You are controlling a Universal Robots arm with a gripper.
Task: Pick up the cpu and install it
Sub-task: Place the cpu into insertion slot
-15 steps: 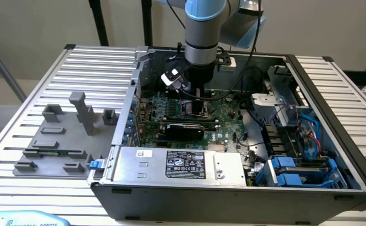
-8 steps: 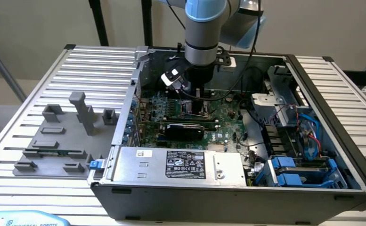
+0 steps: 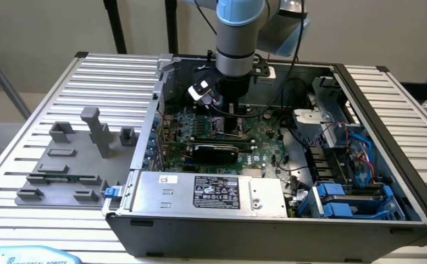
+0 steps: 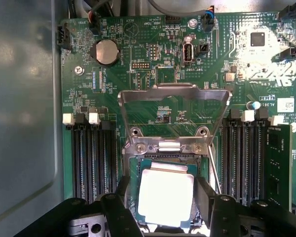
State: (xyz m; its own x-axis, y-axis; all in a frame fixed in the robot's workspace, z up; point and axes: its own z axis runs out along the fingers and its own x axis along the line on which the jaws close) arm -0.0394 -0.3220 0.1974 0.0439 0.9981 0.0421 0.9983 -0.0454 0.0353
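1. Gripper (image 4: 165,205): the black fingers (image 4: 119,210) are standing wide and are closing on two opposite edges of the cpu.
2. Cpu (image 4: 165,195): it is showing a shiny silver top with a green rim. It is sitting between the fingers, directly over the socket (image 4: 138,159), and is lying slightly askew to the socket's frame. Whether it is resting in the socket or hanging just above it cannot be told.
3. Load plate (image 4: 173,91): it is standing swung up and open just beyond the socket.
4. Lever (image 4: 214,173): this thin wire rod is running beside the socket.
5. Memory slots (image 4: 91,158): black banks with white latches are flanking the socket on both sides.
6. Coin cell (image 4: 107,52): it is sitting farther along the board (image 4: 138,29), past the load plate.
7. Arm (image 3: 237,33): it is coming down from above into the middle of the case (image 3: 272,231).
8. Power supply (image 3: 206,192): this silver box is lying along the case's near wall with its label facing up.
9. Blue caddies (image 3: 338,201): they are sitting in the case's near corner, on the exterior view's right.
10. Table (image 3: 110,71): its slatted top is carrying the open case.
11. Blocks (image 3: 96,132): these grey blocks are standing on the table outside the case, on the exterior view's left.
12. Memory stick (image 3: 63,178): this green stick is lying among the blocks.
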